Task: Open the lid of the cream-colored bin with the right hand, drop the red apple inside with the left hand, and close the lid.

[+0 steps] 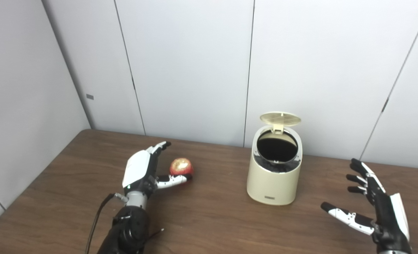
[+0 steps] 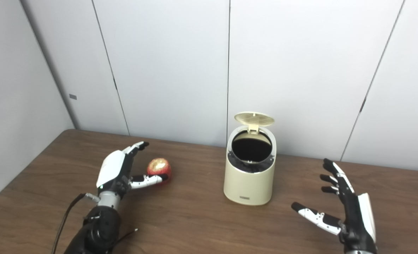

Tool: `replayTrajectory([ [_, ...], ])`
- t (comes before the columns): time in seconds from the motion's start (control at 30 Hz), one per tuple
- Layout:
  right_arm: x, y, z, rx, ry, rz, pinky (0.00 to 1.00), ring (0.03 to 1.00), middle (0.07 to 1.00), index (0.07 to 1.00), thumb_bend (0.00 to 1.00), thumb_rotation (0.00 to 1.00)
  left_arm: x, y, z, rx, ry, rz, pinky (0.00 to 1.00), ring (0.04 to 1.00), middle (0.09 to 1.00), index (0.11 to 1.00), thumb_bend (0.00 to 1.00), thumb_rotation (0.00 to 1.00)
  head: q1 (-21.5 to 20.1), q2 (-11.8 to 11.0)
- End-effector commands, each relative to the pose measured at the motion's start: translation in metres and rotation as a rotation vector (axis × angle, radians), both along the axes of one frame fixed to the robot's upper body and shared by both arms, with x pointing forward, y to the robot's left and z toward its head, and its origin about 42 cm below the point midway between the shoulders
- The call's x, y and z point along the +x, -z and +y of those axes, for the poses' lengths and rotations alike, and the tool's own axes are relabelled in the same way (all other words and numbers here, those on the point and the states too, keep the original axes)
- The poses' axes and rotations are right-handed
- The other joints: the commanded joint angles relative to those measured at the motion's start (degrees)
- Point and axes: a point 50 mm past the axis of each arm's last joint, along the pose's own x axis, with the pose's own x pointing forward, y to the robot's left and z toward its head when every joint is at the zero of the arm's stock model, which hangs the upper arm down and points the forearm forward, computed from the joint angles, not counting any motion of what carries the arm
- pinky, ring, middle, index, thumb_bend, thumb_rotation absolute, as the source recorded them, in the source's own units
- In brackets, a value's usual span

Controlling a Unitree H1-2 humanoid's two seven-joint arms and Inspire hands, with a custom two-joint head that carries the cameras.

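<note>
Left eye view: bin open, apple at the left hand

Left eye view and right eye view agree on the layout. The cream bin (image 1: 274, 176) stands upright near the middle of the brown counter (image 1: 209, 218), close to the back wall (image 1: 195, 63). Its round lid (image 1: 280, 119) is tipped up at the far rim, hinged back, and the dark mouth of the bin is fully exposed. Something dark lines the inside; what it is cannot be told.

Over on the left, the red apple (image 1: 181, 167) sits on the counter, well apart from the bin. The left hand (image 1: 142, 169) is right beside it, white back facing left, fingers (image 1: 159, 145) reaching past the apple along its left side, thumb (image 1: 173, 180) stretched out along the near side, its tip at the fruit's base. The hand cups around the apple loosely, fingers spread, not clamped. Whether the fingers touch the fruit cannot be told; the apple rests on the wood. A black cable (image 1: 97, 218) trails from the wrist toward the bottom edge.

On the right, the right hand (image 1: 375, 208) hovers to the right of the bin, clear of it, palm turned toward the bin. Its fingers are splayed wide, thumb pointing left, holding nothing.
</note>
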Motion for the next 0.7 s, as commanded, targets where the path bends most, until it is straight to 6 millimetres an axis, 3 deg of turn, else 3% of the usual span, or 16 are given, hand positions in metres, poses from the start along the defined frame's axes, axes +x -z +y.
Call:
replayTrajectory([
  [0.0, 0.004, -0.019, 0.002, 0.000, -0.001, -0.070, 0.67, 0.791, 0.869, 0.876, 0.58, 0.23, 0.012, -0.023, 0.002, 0.030, 0.003, -0.097, 0.79, 0.897, 0.840, 0.865, 0.97, 0.43, -0.23, 0.08],
  [0.67, -0.001, -0.020, 0.005, -0.020, -0.009, -0.079, 0.66, 0.787, 0.861, 0.860, 0.56, 0.28, 0.024, 0.011, -0.002, 0.048, 0.011, -0.046, 0.78, 0.861, 0.804, 0.845, 0.93, 0.38, -1.02, 0.56],
])
